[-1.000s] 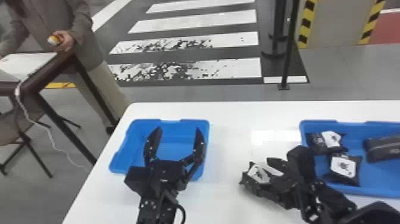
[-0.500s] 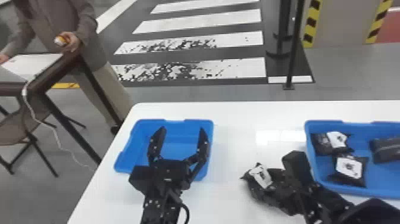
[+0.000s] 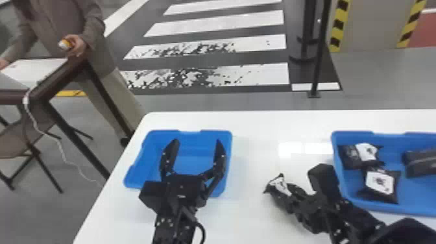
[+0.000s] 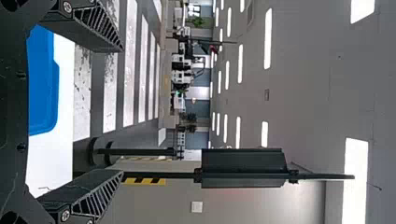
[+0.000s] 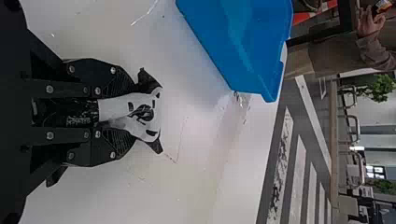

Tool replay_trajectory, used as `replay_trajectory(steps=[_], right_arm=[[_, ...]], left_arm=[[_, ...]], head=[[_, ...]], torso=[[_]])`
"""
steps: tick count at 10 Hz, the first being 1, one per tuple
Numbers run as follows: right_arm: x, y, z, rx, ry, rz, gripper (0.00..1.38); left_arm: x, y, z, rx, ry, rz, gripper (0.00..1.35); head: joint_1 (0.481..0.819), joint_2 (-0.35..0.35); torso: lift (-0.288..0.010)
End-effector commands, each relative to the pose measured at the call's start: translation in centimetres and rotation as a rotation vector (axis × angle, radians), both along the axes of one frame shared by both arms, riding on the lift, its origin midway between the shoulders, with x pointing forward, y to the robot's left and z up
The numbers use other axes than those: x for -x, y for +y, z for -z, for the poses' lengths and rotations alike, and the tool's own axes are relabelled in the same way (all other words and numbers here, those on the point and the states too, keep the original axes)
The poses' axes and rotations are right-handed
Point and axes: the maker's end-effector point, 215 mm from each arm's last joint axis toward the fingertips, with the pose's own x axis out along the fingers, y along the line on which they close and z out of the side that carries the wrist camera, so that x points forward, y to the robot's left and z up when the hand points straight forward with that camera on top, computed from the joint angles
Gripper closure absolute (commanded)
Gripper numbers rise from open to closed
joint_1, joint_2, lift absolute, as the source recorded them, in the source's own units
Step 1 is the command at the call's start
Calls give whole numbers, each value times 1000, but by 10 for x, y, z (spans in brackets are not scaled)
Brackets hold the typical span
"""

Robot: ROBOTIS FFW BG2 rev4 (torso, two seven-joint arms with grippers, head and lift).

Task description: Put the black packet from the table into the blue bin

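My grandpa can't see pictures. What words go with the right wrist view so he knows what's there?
The right claw grips a white-labelled black packet at a white table. A blue bin and a striped floor lie beyond.

One blue bin (image 3: 191, 160) by the left claw (image 3: 197, 142), another blue bin (image 3: 417, 196) by the right claw (image 3: 293, 196) — two. One black packet (image 3: 278, 185) in that claw, two more packets (image 3: 379, 184) past it — three. One dark pouch (image 3: 421, 163). Two claws.
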Motion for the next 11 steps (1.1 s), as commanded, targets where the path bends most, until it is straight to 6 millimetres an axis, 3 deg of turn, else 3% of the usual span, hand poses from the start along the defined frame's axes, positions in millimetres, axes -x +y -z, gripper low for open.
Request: replay_trajectory(steps=[1, 3, 5, 6, 7, 9, 10, 11], right_arm=[[-4, 5, -15, -40, -47, 3, 1116], [-14, -9, -60, -122, -171, 85, 1116], [-20, -61, -111, -179, -297, 246, 1116], [-20, -100, -130, -185, -339, 341, 1116], [-18, -145, -133, -152, -356, 445, 1116], [-21, -261, -117, 21, -356, 629, 1116], [-25, -297, -108, 84, -347, 675, 1116], [-33, -321, -104, 111, -341, 704, 1116]], left_arm=[[0, 1, 1, -2, 2, -1, 101], [0, 0, 1, -1, 3, 1, 101], [0, 0, 1, -3, 2, 2, 101], [0, 0, 1, -3, 2, 2, 101], [1, 0, 2, -3, 5, 2, 101], [3, 1, 4, -2, 10, 0, 101], [3, 0, 5, -1, 12, 1, 101], [4, 0, 5, -1, 10, 1, 101]], head=[[695, 252], [695, 256], [695, 228], [695, 198], [695, 180], [695, 61], [695, -10], [695, -71]], torso=[[-110], [-110], [-110], [-110], [-110], [-110], [-110], [-110]])
